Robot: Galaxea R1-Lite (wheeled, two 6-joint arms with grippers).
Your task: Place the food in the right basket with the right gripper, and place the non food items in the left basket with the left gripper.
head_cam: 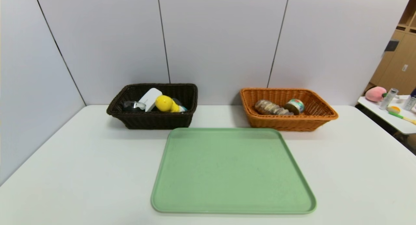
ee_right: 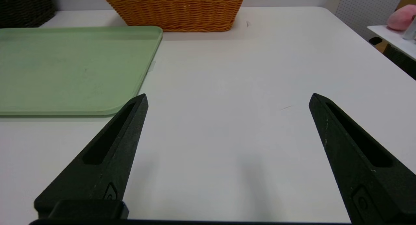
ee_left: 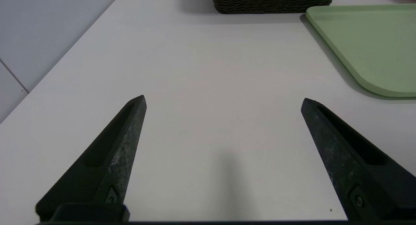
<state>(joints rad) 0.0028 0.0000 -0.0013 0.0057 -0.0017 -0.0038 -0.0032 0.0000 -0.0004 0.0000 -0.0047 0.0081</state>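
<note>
Two woven wicker baskets stand at the far side of your white table (head_cam: 81,173), against the grey wall panels. You have the dark brown rectangular basket (head_cam: 152,119) on the robot's left, and in it you can see the yellow duck toy (head_cam: 165,103), the flat white rounded box (head_cam: 150,99) leaning behind it, and the small clear glass cup (head_cam: 134,105) at the left end; the grey cloth cannot be made out. Your orange-tan flared basket (head_cam: 287,121) sits well apart on the right and holds the long brown swirled bread roll (head_cam: 271,108) with the short round tin (head_cam: 295,106) touching its right end. Between and in front of them lies the pale green rectangular tray (head_cam: 232,171), bare.

Your left gripper (ee_left: 223,101) hovers low over the bare table, left of the tray, jaws spread wide and holding nothing. Your right gripper (ee_right: 228,100) hovers likewise right of the tray, jaws wide apart, nothing between them.
</note>
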